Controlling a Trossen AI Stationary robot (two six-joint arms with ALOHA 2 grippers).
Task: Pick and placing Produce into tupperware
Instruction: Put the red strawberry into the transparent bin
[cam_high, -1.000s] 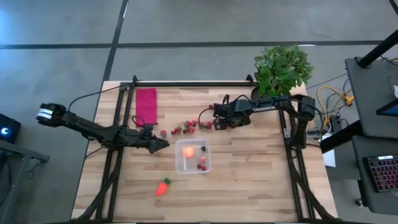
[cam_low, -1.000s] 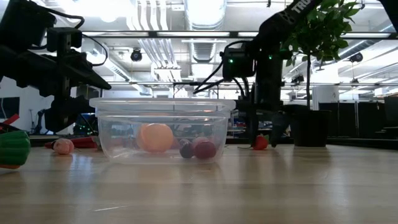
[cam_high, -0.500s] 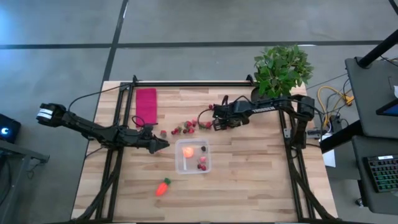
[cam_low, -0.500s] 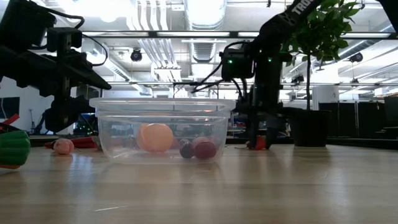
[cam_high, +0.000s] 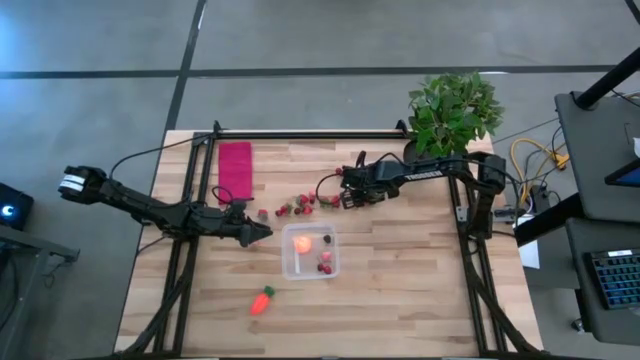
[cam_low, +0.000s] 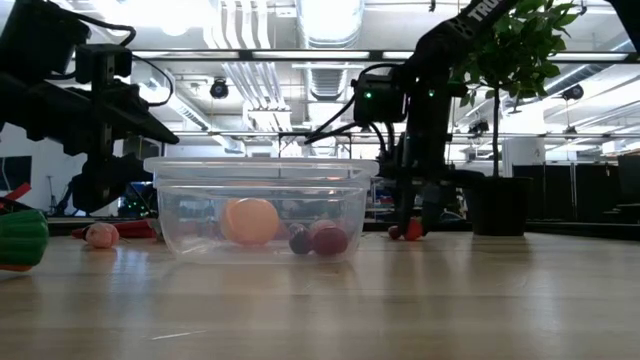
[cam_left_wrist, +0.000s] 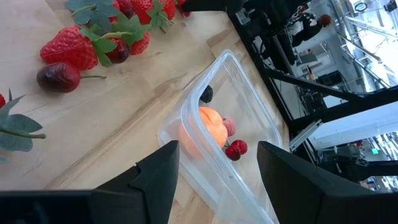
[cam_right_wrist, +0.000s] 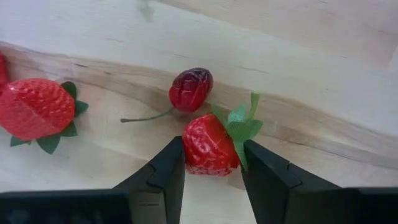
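My right gripper (cam_high: 344, 198) (cam_right_wrist: 212, 167) stands among the scattered strawberries and dark cherries (cam_high: 300, 206) on the table's far middle, shut on one red strawberry (cam_right_wrist: 210, 149). The clear tupperware (cam_high: 311, 251) (cam_low: 262, 210) holds a pale orange round fruit (cam_high: 301, 243) (cam_left_wrist: 210, 127) and a few berries (cam_high: 325, 264). My left gripper (cam_high: 268, 232) (cam_left_wrist: 217, 180) hovers open just left of the tupperware. The orange carrot (cam_high: 262, 301) lies on its side near the table's near edge. My right gripper pinches the strawberry by its two sides (cam_right_wrist: 189, 152) between both fingers (cam_right_wrist: 163, 171). The fingers come from above, pointing down (cam_low: 420, 205). The strawberry sits at table height (cam_low: 412, 230), its green leaves (cam_right_wrist: 241, 127) off to one side; whether it still touches the wood I cannot tell.
A dark cherry (cam_right_wrist: 191, 88) and another strawberry (cam_right_wrist: 36, 109) lie close beside the held one. A red cloth (cam_high: 236, 168) lies at the far left, and a potted plant (cam_high: 452, 110) stands at the far right corner. Bare wood stretches right of the tupperware.
My right gripper's fingers, spread around the strawberry a second ago, have shut on it. The gripper has shifted slightly toward the table's left, taking the strawberry along. My left arm has kept still.
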